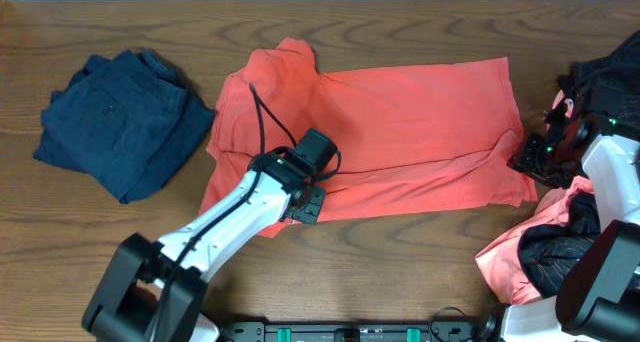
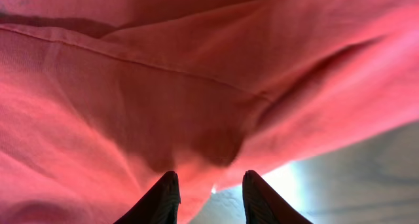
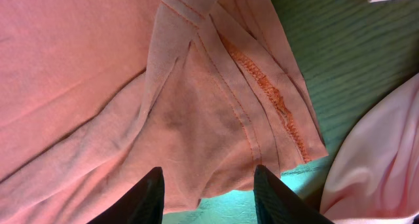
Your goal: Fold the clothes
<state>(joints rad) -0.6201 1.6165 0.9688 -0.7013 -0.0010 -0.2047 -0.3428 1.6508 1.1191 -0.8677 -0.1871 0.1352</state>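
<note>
Hovering apart over the shirt (image 1: 400,122) hem, left fingers (image 2: 163,198) and right fingers (image 3: 147,198) hold nothing. Pinching only the top layer, or unevenly, could skew the fold.

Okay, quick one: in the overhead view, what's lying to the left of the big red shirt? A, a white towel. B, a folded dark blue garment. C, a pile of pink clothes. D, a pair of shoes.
B: the overhead view shows a folded dark blue garment lying just left of the coral-red shirt, while the pink clothes are heaped on the opposite, right side.
</note>
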